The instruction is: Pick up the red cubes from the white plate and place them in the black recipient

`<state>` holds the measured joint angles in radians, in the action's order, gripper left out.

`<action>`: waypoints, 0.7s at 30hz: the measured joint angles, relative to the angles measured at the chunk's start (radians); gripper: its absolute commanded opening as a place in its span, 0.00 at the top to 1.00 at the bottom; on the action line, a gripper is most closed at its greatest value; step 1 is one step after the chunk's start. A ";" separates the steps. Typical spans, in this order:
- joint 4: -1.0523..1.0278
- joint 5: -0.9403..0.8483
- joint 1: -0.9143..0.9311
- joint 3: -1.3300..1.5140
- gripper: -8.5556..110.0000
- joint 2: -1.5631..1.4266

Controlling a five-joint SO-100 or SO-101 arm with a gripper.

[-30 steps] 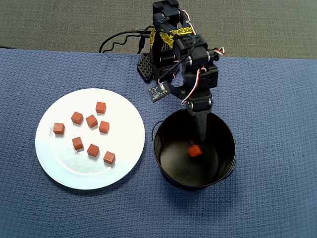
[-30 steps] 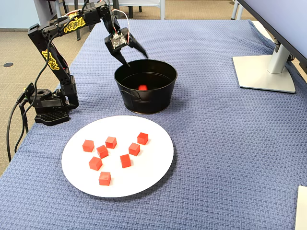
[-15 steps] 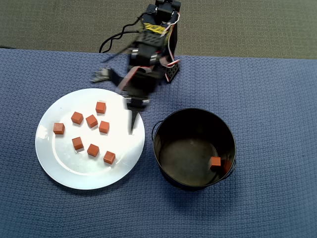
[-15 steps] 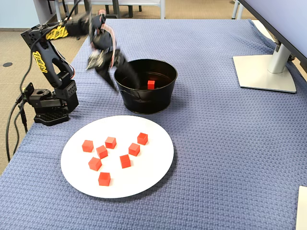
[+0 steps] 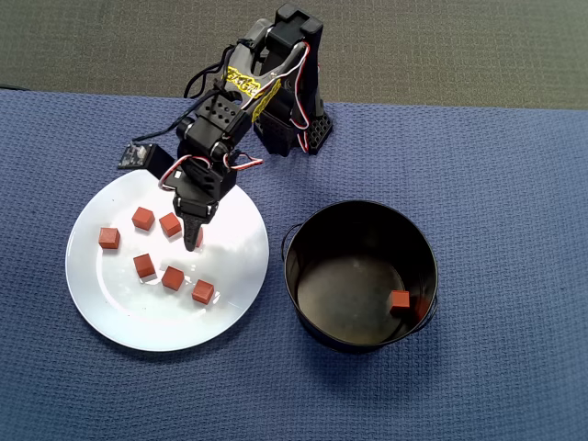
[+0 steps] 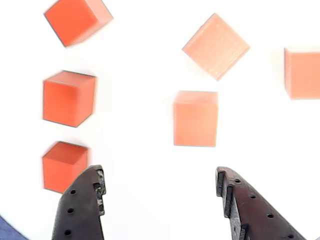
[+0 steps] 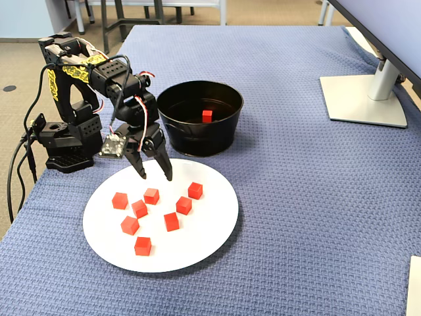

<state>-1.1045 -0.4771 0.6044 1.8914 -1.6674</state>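
**Overhead view: open claw poised over the plate, one cube in the pot**

Looking down from above, the arm leans out from its base over the white plate [image 5: 101,303], with the gripper [image 5: 196,231] hanging above the upper part of the cube cluster. The fingers stand wide apart and hold nothing; the wrist view makes that plain, with the two dark fingertips [image 6: 90,200] framing bare white plate and a cube [image 6: 195,118] sitting in the gap just beyond them. That spread looks deliberate to me: jaws wide enough to straddle one cube without nudging its neighbours.

The red cubes [image 5: 171,277] lie loosely scattered on the plate, none touching another as far as I can see. In the fixed view I count eight on the plate [image 7: 197,253]; from overhead the gripper covers part of the group, so fewer show cleanly. One more cube [image 5: 399,300] rests on the floor of the black recipient [image 5: 303,234], near its right wall in the overhead view.

The pot stands just beside the plate, rims close but apart, which keeps the carry short. My guess is the arm is lining up its next pick, and the cube between the fingers is the likely one. Most of the job remains.
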 measured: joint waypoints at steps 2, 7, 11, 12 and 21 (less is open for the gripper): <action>0.000 -0.020 0.015 0.003 0.76 0.009; -0.002 -0.064 0.038 0.026 0.75 0.025; -0.002 -0.101 0.051 0.028 0.76 0.043; -0.002 -0.110 0.054 0.028 0.76 0.049; 0.064 -0.166 0.055 0.028 0.78 0.141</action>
<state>-1.0400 -0.6427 0.6596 1.9190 -1.5263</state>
